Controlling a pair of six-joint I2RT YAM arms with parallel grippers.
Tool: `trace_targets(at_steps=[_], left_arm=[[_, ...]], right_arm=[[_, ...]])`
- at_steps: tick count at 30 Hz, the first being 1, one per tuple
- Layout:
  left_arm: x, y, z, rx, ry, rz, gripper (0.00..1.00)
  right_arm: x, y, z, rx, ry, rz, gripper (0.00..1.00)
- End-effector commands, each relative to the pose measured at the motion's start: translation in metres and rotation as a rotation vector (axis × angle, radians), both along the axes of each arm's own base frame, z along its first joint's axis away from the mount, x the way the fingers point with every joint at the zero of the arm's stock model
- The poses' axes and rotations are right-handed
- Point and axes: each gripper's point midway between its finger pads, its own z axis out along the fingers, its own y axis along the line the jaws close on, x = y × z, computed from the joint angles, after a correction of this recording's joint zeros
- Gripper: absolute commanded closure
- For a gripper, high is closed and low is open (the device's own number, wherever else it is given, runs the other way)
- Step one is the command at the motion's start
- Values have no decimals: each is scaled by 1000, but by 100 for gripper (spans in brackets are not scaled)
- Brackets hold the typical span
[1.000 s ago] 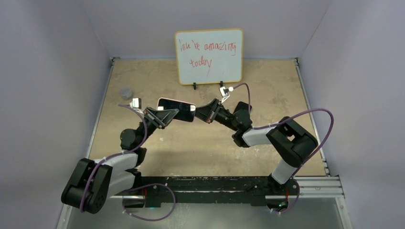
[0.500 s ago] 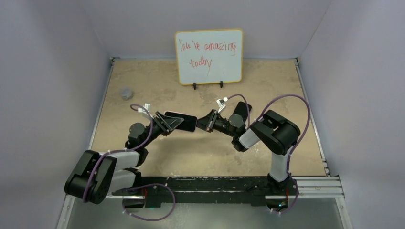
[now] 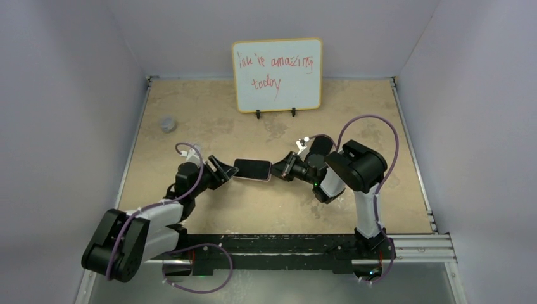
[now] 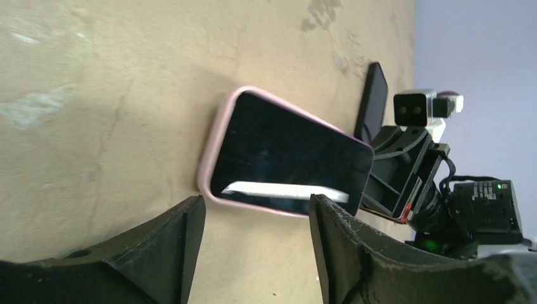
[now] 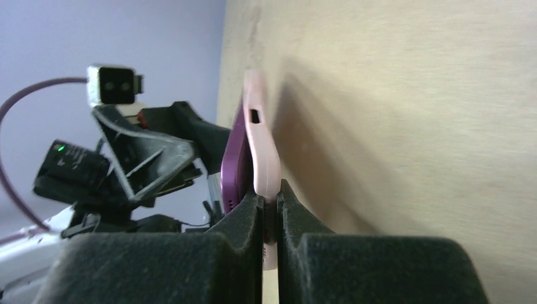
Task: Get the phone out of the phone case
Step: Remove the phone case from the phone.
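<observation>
the right claw point(image 5: 269, 201) is pinched tight on the lip of the pink phone case point(image 5: 259, 145), with the purple phone point(image 5: 233, 171) showing edge-on just beside the grip. the left claw point(image 4: 256, 202) gapes wide and holds nothing, the cased phone held up just ahead of it above the tan surface point(image 4: 114, 82).

Far-left grey lump point(image 3: 167, 123) too small for naming; phone case point(image 5: 261, 152) end hidden inside right claw point(image 5: 270, 201).
</observation>
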Motion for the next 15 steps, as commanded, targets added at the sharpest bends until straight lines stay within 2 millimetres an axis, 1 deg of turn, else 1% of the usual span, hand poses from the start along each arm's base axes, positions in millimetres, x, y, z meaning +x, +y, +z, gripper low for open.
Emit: trace_targets(at_steps=[1, 5, 6, 8, 10, 13, 15], left_arm=[[9, 22, 0, 158, -25, 70, 37], [4, 28, 1, 258, -29, 53, 37], [5, 26, 4, 284, -42, 44, 37], [4, 17, 11, 335, -74, 8, 37], [5, 3, 21, 392, -116, -30, 37], [9, -21, 24, 490, -144, -99, 36], [13, -36, 27, 498, -162, -148, 35]], right_arm=[[17, -8, 35, 114, -137, -48, 100], [19, -11, 29, 92, -135, -63, 100], [19, -12, 28, 84, -134, -64, 100], [19, -13, 26, 68, -136, -70, 100], [19, -14, 26, 57, -139, -75, 100], [19, -14, 31, 60, -142, -75, 100], [19, -15, 35, 67, -142, -76, 100]])
